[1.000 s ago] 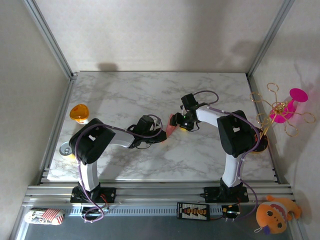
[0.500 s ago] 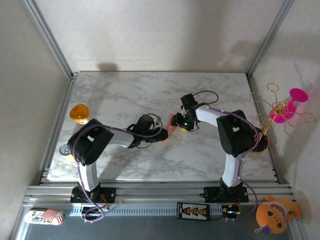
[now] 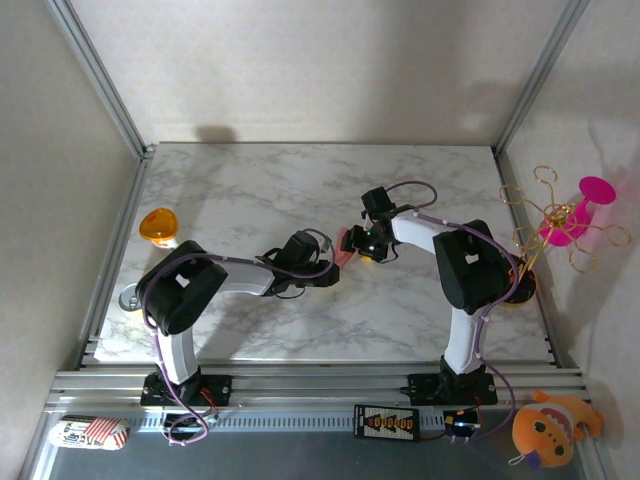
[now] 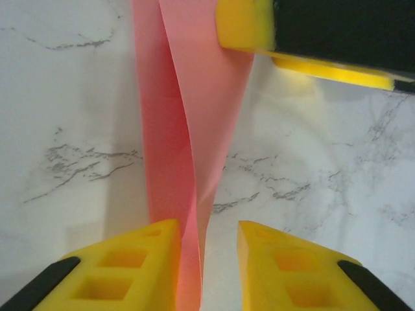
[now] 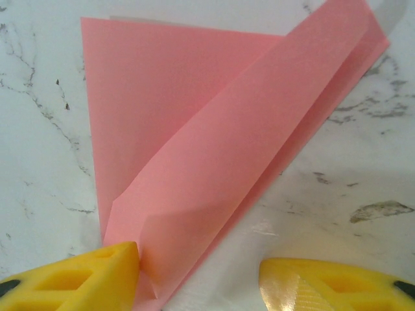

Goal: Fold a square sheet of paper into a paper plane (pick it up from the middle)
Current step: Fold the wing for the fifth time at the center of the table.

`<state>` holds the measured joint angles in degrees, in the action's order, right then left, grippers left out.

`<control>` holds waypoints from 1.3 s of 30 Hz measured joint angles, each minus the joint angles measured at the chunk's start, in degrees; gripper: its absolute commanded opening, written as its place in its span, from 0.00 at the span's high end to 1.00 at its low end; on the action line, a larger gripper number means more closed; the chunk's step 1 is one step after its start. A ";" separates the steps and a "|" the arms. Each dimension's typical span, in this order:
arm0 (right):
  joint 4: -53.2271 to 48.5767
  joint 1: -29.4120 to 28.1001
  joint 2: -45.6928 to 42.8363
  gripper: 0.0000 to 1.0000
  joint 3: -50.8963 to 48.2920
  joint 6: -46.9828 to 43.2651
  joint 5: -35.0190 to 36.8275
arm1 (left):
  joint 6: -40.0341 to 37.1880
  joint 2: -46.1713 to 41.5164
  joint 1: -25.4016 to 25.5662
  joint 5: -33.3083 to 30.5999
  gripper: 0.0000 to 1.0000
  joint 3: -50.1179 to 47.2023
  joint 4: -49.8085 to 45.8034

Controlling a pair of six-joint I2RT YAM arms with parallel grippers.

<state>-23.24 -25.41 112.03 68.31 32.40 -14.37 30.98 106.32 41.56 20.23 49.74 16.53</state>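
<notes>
Top external view: the left gripper (image 3: 330, 268) sits nearest the arm bases, low over the white marble-patterned table (image 3: 250, 190), its tip at the near end of the folded salmon-pink sheet of thin paper (image 3: 343, 258). The sheet lies near the table's middle, between both tools.

Left wrist view: the left gripper (image 4: 207, 259) has its jaws spread. The sheet (image 4: 194, 97) stands on edge in the gap, against one yellow finger (image 4: 130, 265) and clear of the other.

Just beyond, the right gripper (image 3: 350, 243) meets the sheet's far end.

Right wrist view: the right gripper (image 5: 198, 285) has its jaws spread wide. The sheet (image 5: 194, 142) rests on the marble with one flap raised, one corner beside a finger (image 5: 71, 278)
</notes>
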 measured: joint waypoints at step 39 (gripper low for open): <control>2.36 1.03 -2.43 0.25 0.28 -2.05 -5.38 | 7.85 2.23 -4.66 8.98 1.00 -0.72 2.86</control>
<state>-20.88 -24.38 109.60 68.60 30.35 -19.75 38.83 108.55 36.91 29.21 49.01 19.40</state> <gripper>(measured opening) 0.748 0.046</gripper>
